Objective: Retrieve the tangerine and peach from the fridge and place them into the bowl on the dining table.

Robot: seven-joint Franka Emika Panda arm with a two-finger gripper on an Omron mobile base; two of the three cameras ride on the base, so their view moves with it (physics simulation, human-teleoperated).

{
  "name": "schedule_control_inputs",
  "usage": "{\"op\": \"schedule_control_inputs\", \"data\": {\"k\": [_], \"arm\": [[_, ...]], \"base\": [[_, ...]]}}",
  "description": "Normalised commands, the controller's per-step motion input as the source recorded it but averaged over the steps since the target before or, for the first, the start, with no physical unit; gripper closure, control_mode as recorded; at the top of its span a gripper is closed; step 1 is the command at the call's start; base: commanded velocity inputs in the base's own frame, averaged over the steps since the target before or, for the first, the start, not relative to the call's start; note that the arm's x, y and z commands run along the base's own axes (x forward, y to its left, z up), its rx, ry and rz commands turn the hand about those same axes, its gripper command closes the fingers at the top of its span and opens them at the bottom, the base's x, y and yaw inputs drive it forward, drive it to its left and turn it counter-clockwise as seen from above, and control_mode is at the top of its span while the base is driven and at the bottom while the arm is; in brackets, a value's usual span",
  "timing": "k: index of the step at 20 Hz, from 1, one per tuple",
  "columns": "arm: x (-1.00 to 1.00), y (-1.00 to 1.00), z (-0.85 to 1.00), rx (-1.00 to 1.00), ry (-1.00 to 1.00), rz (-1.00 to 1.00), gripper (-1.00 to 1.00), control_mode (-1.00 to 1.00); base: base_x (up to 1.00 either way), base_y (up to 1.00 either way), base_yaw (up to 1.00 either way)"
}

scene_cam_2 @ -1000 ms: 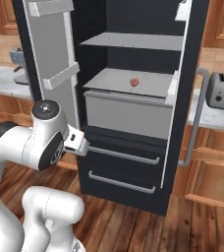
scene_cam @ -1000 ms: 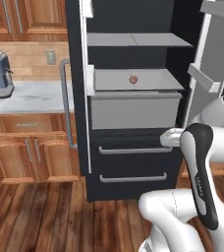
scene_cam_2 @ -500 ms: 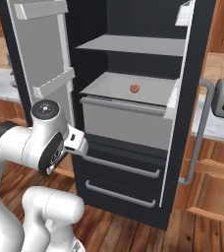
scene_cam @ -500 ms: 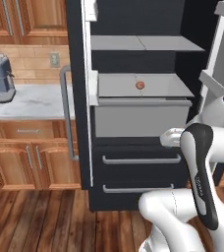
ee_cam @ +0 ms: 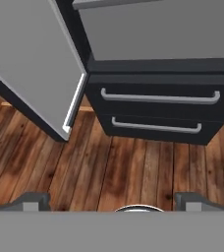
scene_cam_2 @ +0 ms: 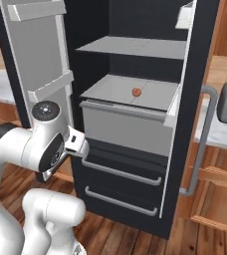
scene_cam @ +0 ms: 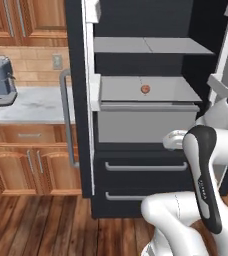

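Fridge [scene_cam: 136,75] open, peach [scene_cam: 145,89] on shelf

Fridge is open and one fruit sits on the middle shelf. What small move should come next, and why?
Probably raise the tool toward the middle shelf. The fridge stands open with a small reddish-orange fruit resting on the light grey shelf; whether it is the peach or the tangerine is too small to tell. The hand view faces the lower drawers and wooden floor, well below the fruit, fingers spread with nothing between them.
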Motion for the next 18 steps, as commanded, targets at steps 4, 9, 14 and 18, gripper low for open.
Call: {"op": "schedule_control_inputs", "data": {"k": [4,9,14,18], "arm": [[0.00,0.00,0.00,0.00,0.00,0.00,-1.00,1.00],[0.00,0.00,0.00,0.00,0.00,0.00,-1.00,1.00],[0.00,0.00,0.00,0.00,0.00,0.00,-1.00,1.00],[0.00,0.00,0.00,0.00,0.00,0.00,-1.00,1.00]], "base": [[0.22,-0.44,0.00],[0.21,-0.38,-0.04],[0.67,0.01,-0.11],[0.91,0.10,-0.15]]}}
